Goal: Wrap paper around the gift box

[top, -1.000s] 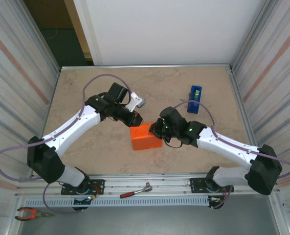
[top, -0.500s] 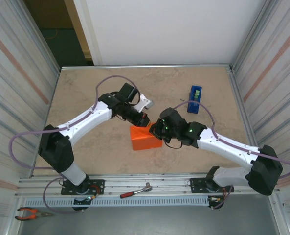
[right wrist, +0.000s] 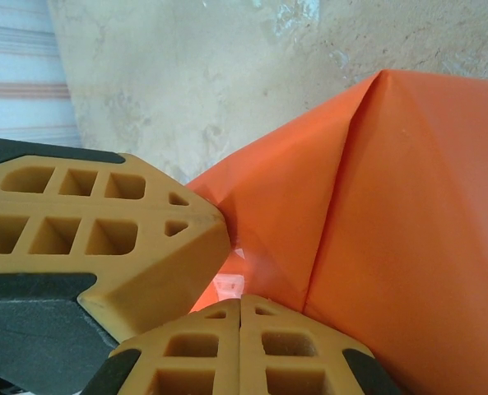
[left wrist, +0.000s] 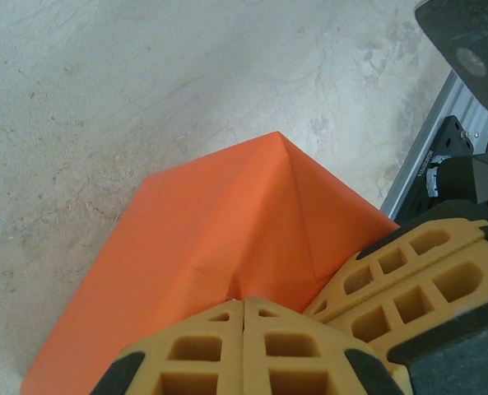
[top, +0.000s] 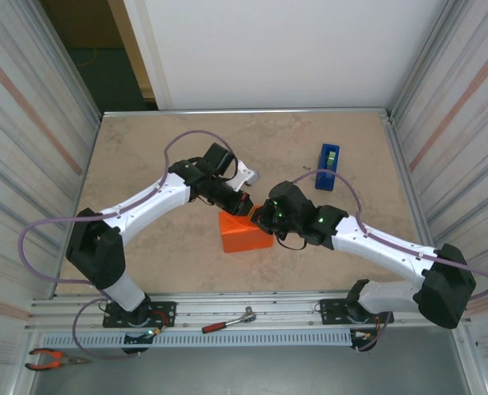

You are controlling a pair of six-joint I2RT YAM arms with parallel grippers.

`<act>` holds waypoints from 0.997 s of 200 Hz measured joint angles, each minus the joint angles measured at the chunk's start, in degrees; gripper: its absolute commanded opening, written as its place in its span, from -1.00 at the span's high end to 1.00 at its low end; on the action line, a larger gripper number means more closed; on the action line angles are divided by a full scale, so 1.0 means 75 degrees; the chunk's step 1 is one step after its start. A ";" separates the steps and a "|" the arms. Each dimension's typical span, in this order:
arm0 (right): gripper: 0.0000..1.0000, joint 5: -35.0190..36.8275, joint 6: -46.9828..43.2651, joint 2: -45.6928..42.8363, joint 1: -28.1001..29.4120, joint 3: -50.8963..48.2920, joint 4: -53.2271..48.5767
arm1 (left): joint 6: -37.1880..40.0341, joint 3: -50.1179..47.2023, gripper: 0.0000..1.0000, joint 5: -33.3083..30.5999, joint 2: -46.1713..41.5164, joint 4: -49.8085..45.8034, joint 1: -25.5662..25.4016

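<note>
The gift box (top: 242, 234) sits mid-table, covered in the orange paper (left wrist: 202, 239), which is folded into creased flaps at its end (right wrist: 392, 206). My left gripper (top: 247, 209) is shut, and its joined tips (left wrist: 244, 301) touch the paper fold at the box's far right corner. My right gripper (top: 261, 220) is shut too, its tips (right wrist: 240, 301) resting against the same folded end. The two grippers meet there: the right fingers (left wrist: 416, 271) show in the left wrist view and the left fingers (right wrist: 104, 230) in the right wrist view. A thin piece of clear tape is gripped between the right pair of jaws.
A blue tape dispenser (top: 329, 166) stands at the back right of the beige table (top: 145, 255). A ratchet tool (top: 227, 322) and red pliers (top: 50, 359) lie on the rail in front of the arm bases. Ribbed walls close both sides.
My left arm has swung right and down, bringing its shut gripper onto the box's far corner beside the right gripper. The right arm and box have stayed put.
</note>
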 measured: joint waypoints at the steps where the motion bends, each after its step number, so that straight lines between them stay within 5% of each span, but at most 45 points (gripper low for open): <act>1: 1.00 0.0000 0.0000 0.0000 0.0000 0.0000 0.0000 | 0.0000 0.0006 1.00 -0.0009 0.0000 -0.0006 -0.0003; 150: 1.00 -0.0009 0.0055 -0.0093 0.0020 -0.0119 0.0082 | -0.0114 -0.0280 1.00 -0.0291 -0.0309 0.0251 -0.0128; 199: 1.00 0.0012 0.0055 -0.0131 0.0050 -0.0152 0.0090 | -0.0064 -0.0449 1.00 -0.0329 -0.1309 -0.0017 -0.0020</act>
